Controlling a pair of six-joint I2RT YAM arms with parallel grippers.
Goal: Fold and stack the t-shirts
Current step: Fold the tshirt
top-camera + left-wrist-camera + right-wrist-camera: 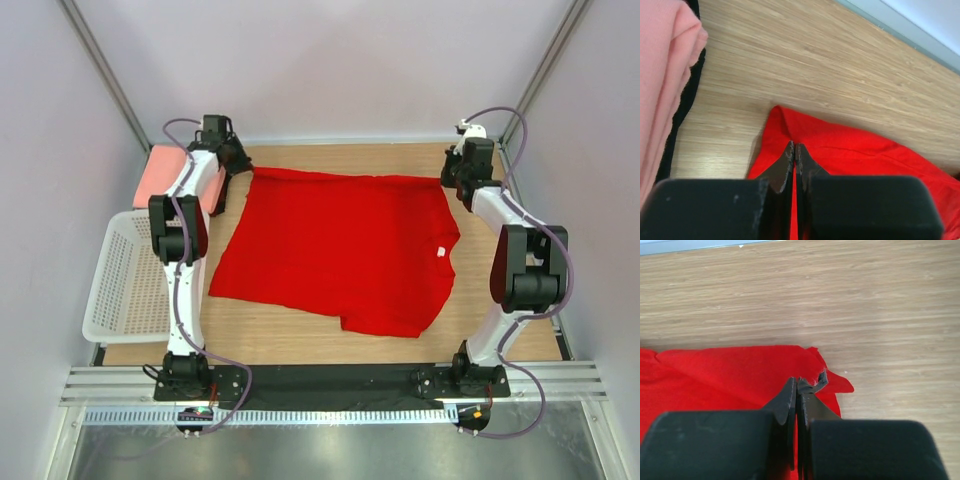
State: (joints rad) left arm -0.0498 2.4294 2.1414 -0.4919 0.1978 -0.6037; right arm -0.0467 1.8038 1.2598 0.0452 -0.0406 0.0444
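Observation:
A bright red t-shirt lies spread flat across the middle of the wooden table, its far edge running straight between my two grippers. At the shirt's far left corner my left gripper is shut, with red cloth showing in the slit between its jaws. My right gripper is shut on the far right corner in the same way. A folded salmon-pink t-shirt lies at the far left, on top of a dark one.
A white mesh basket stands on the table at its left edge, in front of the pink stack. Grey walls enclose the table at the back and sides. A black strip runs along the near edge between the arm bases.

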